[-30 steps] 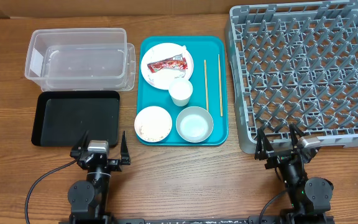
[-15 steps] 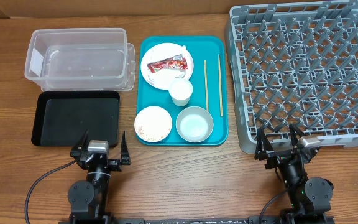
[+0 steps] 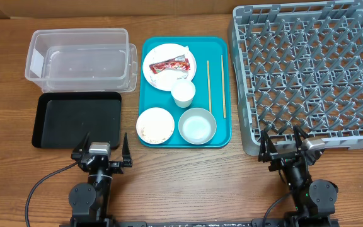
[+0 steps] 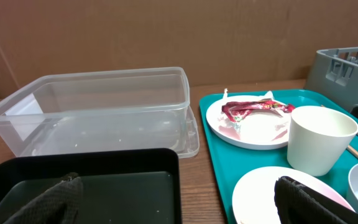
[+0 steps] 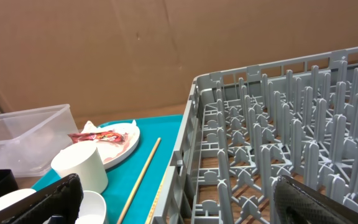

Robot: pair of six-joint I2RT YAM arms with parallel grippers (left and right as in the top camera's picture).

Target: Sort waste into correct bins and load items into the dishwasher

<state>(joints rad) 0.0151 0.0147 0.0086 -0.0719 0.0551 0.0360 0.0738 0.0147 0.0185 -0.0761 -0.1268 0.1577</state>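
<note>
Left gripper (image 3: 103, 150) is sitting at the near edge, left of centre, with jaws spread wide and gripping nothing. Right gripper (image 3: 281, 146) is sitting at the near edge toward the right corner, just in front of the grey dish rack (image 3: 307, 75), jaws likewise released and empty. The rack is filling the far right corner, with nothing showing among its pegs. Clear tub (image 3: 80, 33) is sitting at the far left corner, and the black tray (image 3: 74, 120) is lying just in front of it, touching or nearly so. Teal tray (image 3: 215, 88) is lying mid-table between the bins and the rack, carrying all the dishes. White plate (image 3: 159, 79) is sitting at its far end, holding the red wrapper (image 3: 169, 64) and crumpled paper (image 3: 181, 75). White cup (image 3: 183, 93) is standing upright at the plate's near rim. White bowl (image 3: 155, 125) and blue-grey bowl (image 3: 197, 125) are sitting side by side at the near end; the white one is showing small specks, too small to identify. Two chopsticks (image 3: 208, 85) are lying parallel along the tray's right side.
</note>
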